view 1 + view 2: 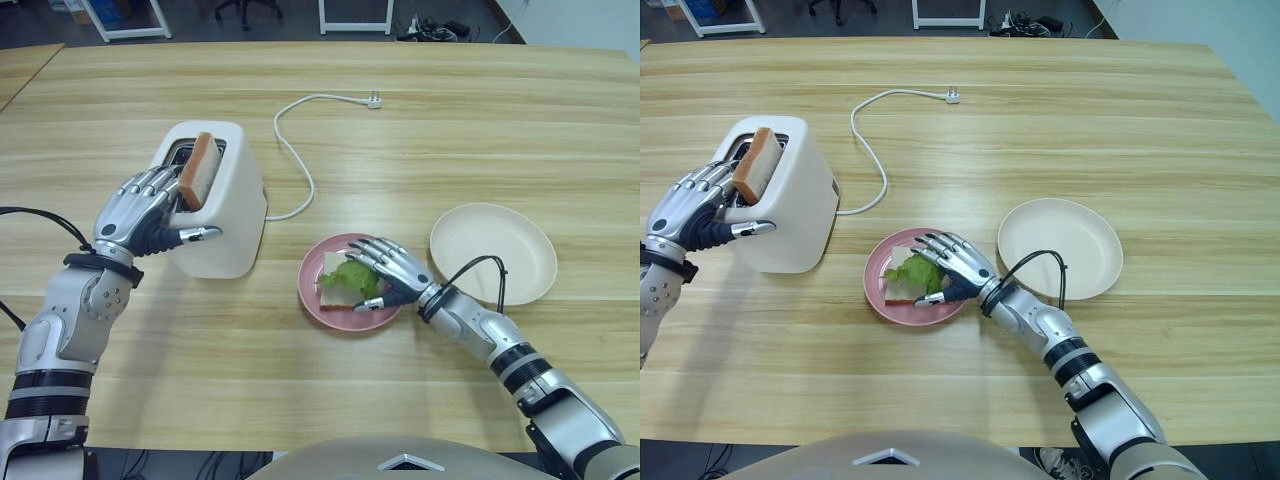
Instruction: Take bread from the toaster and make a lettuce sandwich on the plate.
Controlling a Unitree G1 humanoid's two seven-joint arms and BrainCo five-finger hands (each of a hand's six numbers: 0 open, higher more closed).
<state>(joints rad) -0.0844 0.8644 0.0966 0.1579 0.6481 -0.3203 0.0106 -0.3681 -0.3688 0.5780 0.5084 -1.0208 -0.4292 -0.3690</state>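
A light wooden tabletop [450,130] with lengthwise grain carries four things. A white toaster [225,215] stands upright on its left part. A white cord [295,160] leaves the toaster's right side low down, lies flat on the wood, bends toward the far edge and ends in a plug [373,100] lying loose on the boards. A pink plate [308,290] sits near the middle, to the right of the toaster and apart from it. A cream plate [500,245], larger and shallow, rests just beside the pink one on its right, their rims close.
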